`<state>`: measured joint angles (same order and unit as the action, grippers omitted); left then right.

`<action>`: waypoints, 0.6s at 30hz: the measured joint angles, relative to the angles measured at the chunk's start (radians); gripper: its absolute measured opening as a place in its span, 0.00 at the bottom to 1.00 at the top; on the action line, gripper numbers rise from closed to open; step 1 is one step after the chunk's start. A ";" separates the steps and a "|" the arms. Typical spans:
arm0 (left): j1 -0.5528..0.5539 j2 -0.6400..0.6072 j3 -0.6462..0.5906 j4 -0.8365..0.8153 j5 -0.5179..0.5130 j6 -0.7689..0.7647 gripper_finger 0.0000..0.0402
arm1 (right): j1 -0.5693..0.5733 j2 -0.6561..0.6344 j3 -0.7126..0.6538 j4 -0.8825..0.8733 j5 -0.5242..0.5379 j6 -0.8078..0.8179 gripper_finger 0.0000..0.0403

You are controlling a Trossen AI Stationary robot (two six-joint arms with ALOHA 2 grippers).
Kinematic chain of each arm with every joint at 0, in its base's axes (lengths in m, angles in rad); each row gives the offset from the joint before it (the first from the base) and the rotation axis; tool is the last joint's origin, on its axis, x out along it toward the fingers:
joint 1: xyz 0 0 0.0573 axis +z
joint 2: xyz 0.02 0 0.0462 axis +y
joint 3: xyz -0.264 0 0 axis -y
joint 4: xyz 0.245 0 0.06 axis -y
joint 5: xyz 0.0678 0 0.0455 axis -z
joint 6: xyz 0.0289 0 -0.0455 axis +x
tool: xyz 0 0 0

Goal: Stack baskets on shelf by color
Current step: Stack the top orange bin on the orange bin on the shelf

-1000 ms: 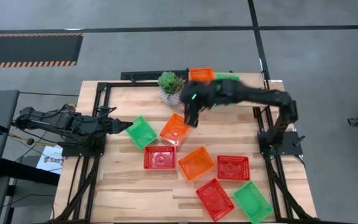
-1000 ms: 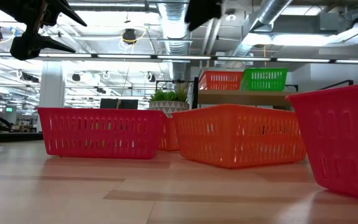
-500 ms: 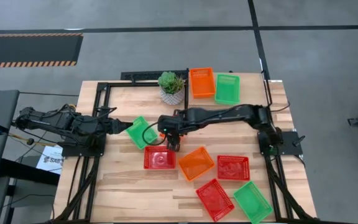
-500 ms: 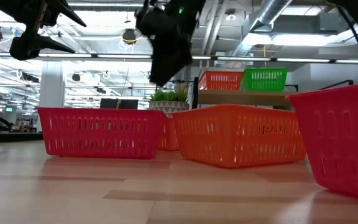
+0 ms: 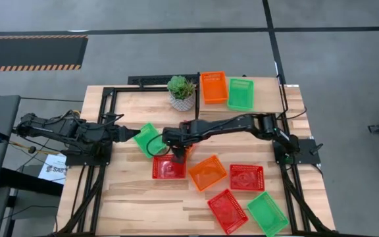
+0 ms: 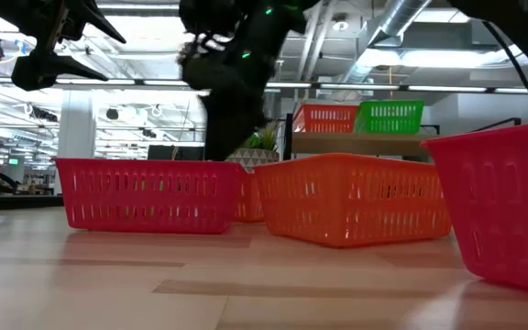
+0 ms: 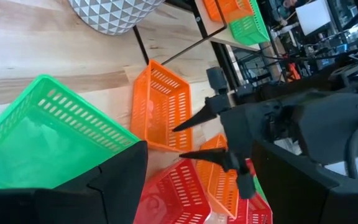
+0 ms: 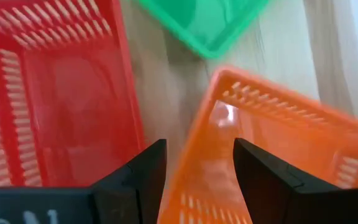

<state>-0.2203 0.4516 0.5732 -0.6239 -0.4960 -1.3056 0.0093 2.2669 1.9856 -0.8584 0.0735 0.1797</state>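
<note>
Several red, orange and green baskets lie on the table. One orange basket [image 5: 214, 87] and one green basket [image 5: 240, 93] sit side by side on the shelf [image 5: 267, 96]. My right gripper [image 8: 194, 149] hangs open over another orange basket [image 7: 160, 106], which rests flat on the table between a green basket [image 5: 149, 139] and a red basket [image 5: 169, 167]. Its fingers stand on either side of this basket's wall [image 8: 194, 134] without touching it. My left gripper [image 5: 129, 133] waits open, raised at the table's left beside the green basket.
A potted plant [image 5: 181, 92] stands left of the shelf. Near the table's front lie an orange basket [image 5: 207, 172], two red ones [image 5: 247, 177] [image 5: 227, 210] and a green one [image 5: 267, 214]. Bare wood shows at the front left.
My right gripper has come away from the shelf, toward the table's left and near edge, and sunk down over the orange basket beside the red and green ones. It has tipped more steeply downward and stayed open. No basket has moved.
</note>
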 joint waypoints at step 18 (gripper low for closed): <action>0.000 0.002 0.000 -0.017 -0.006 -0.018 0.68 | -0.005 0.077 0.002 -0.047 -0.025 0.038 0.28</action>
<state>-0.2203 0.4534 0.5728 -0.6412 -0.5022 -1.3236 0.0040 2.3441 1.9873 -0.9049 0.0488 0.2174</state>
